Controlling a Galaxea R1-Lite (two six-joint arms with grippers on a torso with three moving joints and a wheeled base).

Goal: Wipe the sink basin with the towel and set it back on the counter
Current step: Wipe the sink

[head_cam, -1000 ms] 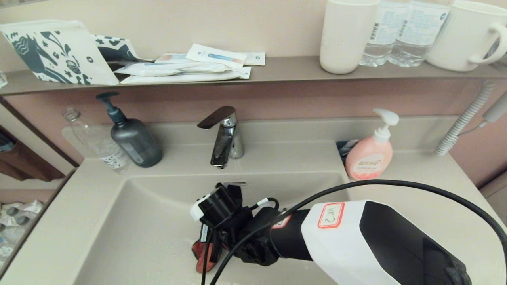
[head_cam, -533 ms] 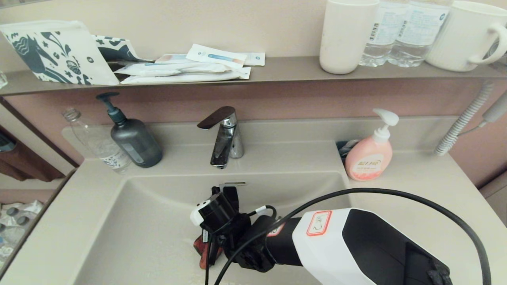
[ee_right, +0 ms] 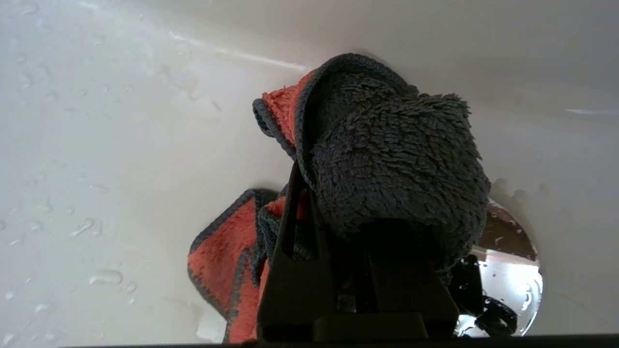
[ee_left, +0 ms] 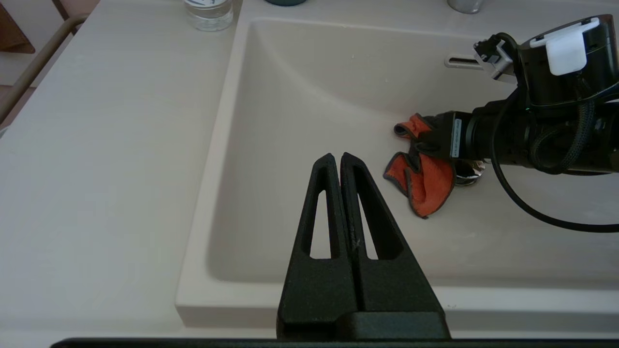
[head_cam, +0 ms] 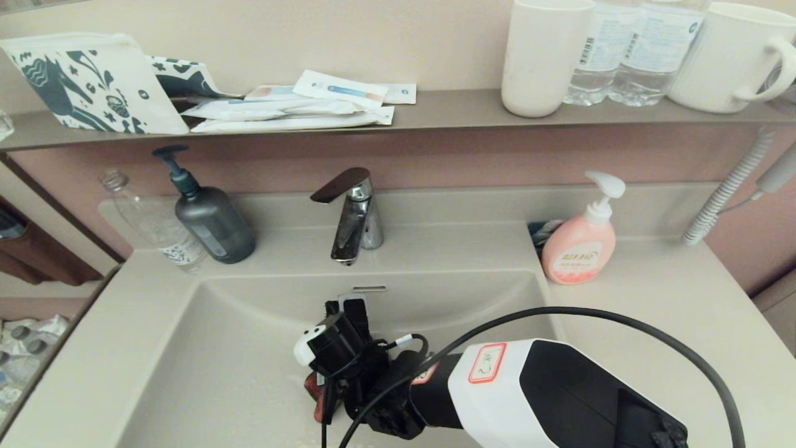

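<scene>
Beige-cream desk (head_cam: 653, 311) with sink basin (head_cam: 217, 361) sunk into it. On the desk behind the basin: chrome faucet (head_cam: 351, 214) at centre, dark grey pump bottle (head_cam: 208, 218) to the left with a clear plastic bottle (head_cam: 152, 224) just beside it, pink soap pump bottle (head_cam: 581, 239) to the right, a small dark item half hidden behind it. Coiled white hose (head_cam: 727, 186) comes down at the desk's far right corner. Basin floor wet with droplets; coral and charcoal towel (ee_left: 425, 181) lies on it next to the chrome drain plug (ee_right: 508, 270). Brown-grey shelf (head_cam: 448, 109) above carries a patterned pouch (head_cam: 87, 81), flat white sachets (head_cam: 298, 106), white tumbler (head_cam: 544, 56), two water bottles (head_cam: 628, 53), white mug (head_cam: 734, 56).
</scene>
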